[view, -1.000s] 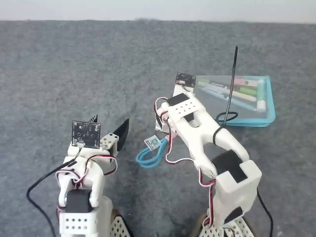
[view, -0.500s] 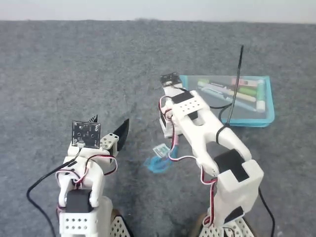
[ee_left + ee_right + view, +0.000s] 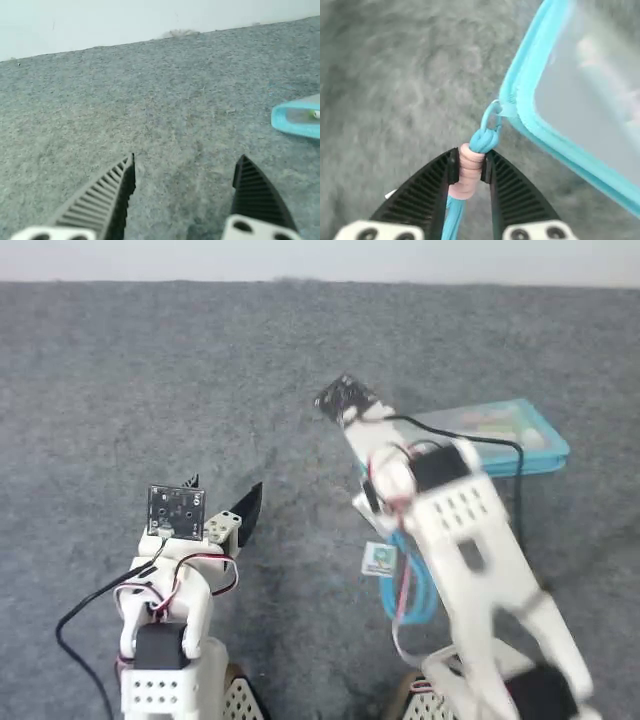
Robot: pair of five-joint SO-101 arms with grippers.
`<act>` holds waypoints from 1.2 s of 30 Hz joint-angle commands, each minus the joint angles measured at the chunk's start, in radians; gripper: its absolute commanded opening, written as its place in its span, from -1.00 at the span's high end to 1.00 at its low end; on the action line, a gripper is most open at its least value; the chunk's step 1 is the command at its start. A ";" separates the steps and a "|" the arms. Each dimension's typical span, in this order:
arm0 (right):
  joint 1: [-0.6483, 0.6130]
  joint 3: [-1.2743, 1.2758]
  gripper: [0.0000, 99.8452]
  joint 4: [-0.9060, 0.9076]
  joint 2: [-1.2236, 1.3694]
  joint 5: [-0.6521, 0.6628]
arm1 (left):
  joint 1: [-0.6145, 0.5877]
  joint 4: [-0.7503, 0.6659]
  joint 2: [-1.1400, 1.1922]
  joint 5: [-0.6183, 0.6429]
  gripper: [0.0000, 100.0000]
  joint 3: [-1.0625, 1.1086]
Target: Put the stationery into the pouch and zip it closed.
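- In the lower left of the high view, our left hand [image 3: 218, 496] hovers low over the grey tabletop [image 3: 150, 370] with its fingers spread wide and nothing between them. We judge that it is parked clear of the work.
- The left wrist view shows the same: the left hand [image 3: 187, 165] gapes over bare carpet-like surface. The pouch [image 3: 300, 117] is well apart from it at the right edge of the frame.
- At centre right of the high view, a blue zipper cord [image 3: 415, 592] with a small tag [image 3: 378, 558] trails under our right arm [image 3: 460, 520].
- In the right wrist view, our right hand [image 3: 470, 161] is clamped on the pink bead [image 3: 470, 171] threaded on that zipper cord [image 3: 484, 140]. We take this grip as the way to drag the slider, since the cord is easier to pinch than the slider.
- The cord leads by a small loop to the corner of the pouch [image 3: 530, 85], and the pull runs away from the pouch.
- At the right of the high view, the teal-edged pouch [image 3: 545, 445] lies flat on the tabletop. The stationery [image 3: 490, 423] shows inside as blurred colours. We cannot tell how far the zip is closed.
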 commanded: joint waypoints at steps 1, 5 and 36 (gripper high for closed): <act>-0.016 -0.005 0.99 0.062 -0.222 0.035 | 0.055 -0.015 0.005 0.011 0.40 -0.012; -0.018 -0.006 0.99 0.079 -0.314 0.029 | 0.198 0.064 0.005 -0.074 0.40 -0.015; 0.065 0.209 0.99 -0.107 0.082 -0.104 | 0.058 -0.049 0.006 -0.023 0.40 0.016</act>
